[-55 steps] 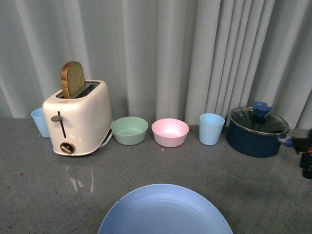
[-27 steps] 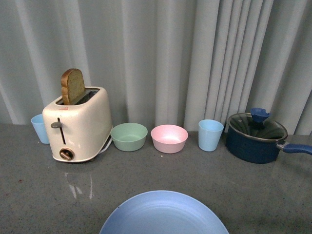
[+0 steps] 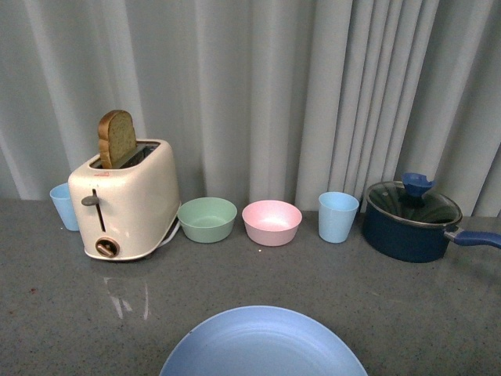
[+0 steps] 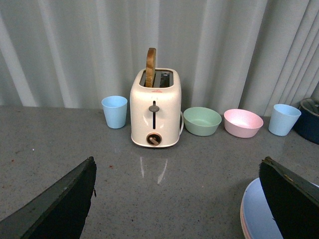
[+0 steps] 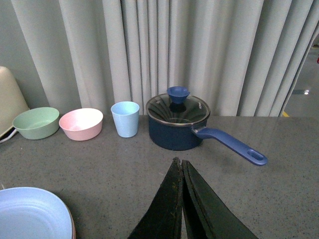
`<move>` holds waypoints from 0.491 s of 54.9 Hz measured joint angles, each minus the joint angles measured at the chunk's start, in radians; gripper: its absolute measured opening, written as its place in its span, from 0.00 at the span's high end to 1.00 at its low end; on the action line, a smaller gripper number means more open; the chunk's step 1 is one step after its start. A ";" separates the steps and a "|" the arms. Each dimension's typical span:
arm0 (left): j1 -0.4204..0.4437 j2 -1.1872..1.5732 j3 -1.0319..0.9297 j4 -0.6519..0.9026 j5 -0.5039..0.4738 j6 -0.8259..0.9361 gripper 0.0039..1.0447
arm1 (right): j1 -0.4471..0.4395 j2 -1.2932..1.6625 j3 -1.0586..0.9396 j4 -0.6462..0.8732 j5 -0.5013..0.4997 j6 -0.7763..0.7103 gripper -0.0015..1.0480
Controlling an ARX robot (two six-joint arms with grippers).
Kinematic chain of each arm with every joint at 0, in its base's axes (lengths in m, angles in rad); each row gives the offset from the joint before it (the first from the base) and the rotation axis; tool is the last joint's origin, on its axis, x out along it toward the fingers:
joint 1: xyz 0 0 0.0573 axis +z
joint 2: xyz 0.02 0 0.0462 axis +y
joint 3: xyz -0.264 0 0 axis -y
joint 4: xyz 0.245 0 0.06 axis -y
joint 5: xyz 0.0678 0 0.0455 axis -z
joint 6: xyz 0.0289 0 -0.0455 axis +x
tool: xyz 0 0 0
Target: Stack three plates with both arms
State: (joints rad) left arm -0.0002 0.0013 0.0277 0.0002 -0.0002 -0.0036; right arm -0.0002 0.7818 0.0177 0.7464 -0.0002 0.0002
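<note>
Nothing has shifted since half a second ago: left tool [image 4: 177, 199] gapes wide, right tool [image 5: 181, 199] sits clenched, both empty above the tabletop [image 3: 63, 313]; light blue plate [image 3: 262, 345] tops the stack nearest the robot

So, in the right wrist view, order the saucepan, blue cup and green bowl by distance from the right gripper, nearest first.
From the right gripper:
1. Saucepan, just beyond the fingertips.
2. Blue cup, further along the curtain row.
3. Green bowl, farthest, beside the toaster.
</note>
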 joint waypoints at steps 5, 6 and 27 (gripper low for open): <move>0.000 0.000 0.000 0.000 0.000 0.000 0.06 | 0.000 -0.069 -0.007 -0.059 0.000 0.000 0.97; 0.000 0.000 0.000 0.000 0.000 0.000 0.06 | 0.000 -0.084 -0.008 -0.072 0.000 0.000 0.97; 0.000 0.000 0.000 0.000 0.000 0.000 0.06 | 0.000 -0.328 -0.012 -0.296 0.000 0.000 0.97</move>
State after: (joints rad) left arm -0.0002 0.0013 0.0277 0.0006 -0.0002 -0.0036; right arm -0.0002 0.4534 0.0059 0.4507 -0.0006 0.0002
